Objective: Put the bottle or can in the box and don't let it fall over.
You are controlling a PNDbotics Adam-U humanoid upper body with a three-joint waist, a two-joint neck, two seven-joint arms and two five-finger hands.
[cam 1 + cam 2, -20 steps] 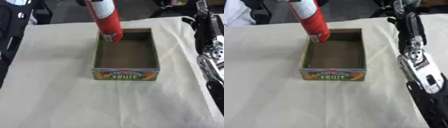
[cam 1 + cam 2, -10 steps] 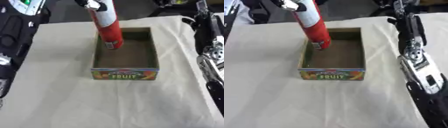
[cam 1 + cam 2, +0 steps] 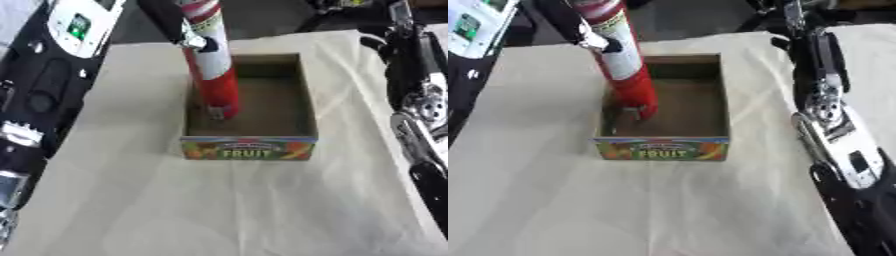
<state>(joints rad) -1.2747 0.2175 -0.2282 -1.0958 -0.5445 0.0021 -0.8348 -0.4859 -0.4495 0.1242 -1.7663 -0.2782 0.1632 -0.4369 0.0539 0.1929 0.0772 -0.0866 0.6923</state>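
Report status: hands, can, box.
Left hand shut on red can, upright, base inside the fruit box at its left wall. Right hand in view at the right. Nothing in the way.

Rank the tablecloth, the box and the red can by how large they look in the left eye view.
1. The tablecloth, by far the largest.
2. The box.
3. The red can, held by the left hand; it is tall and its top is cut off, but it covers less area than the box.
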